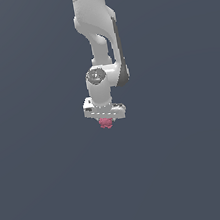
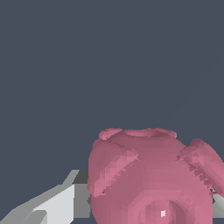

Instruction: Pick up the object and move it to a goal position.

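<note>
The object (image 1: 105, 123) is a small pinkish-red lumpy blob right under the white hand of the arm in the exterior view. My gripper (image 1: 105, 119) sits over it, and its fingers are mostly hidden by the hand there. In the wrist view the object (image 2: 148, 175) fills the space between the two fingers (image 2: 65, 201). One grey-white finger presses against each side of it, so the gripper is shut on the object.
The white arm (image 1: 97, 28) comes in from the top of the exterior view. Around it there is only a plain dark grey-blue surface (image 1: 191, 159); no goal marker shows.
</note>
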You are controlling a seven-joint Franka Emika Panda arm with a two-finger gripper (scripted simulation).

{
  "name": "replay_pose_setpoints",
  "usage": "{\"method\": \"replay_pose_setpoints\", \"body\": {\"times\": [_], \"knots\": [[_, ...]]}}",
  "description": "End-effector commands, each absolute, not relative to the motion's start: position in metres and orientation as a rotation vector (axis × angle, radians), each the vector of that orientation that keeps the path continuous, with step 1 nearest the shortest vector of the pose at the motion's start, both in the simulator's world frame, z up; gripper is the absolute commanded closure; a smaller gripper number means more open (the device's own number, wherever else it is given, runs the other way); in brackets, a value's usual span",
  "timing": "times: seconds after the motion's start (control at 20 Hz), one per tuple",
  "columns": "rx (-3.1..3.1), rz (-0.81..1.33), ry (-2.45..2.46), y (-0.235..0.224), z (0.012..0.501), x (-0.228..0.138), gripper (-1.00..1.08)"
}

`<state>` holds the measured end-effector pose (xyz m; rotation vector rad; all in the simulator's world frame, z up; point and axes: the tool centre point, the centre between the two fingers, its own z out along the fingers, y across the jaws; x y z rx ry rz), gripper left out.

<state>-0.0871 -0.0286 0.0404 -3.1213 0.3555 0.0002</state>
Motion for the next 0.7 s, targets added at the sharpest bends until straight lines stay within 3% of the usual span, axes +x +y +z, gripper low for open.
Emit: {"method": "replay_pose_setpoints", "body": {"times": [0.0, 0.65], "knots": [[-3.121, 0.0, 0.357, -0.029, 0.04, -0.087, 1.08], [-3.121, 0.0, 0.356, -0.014, 0.047, -0.074, 1.08]]}}
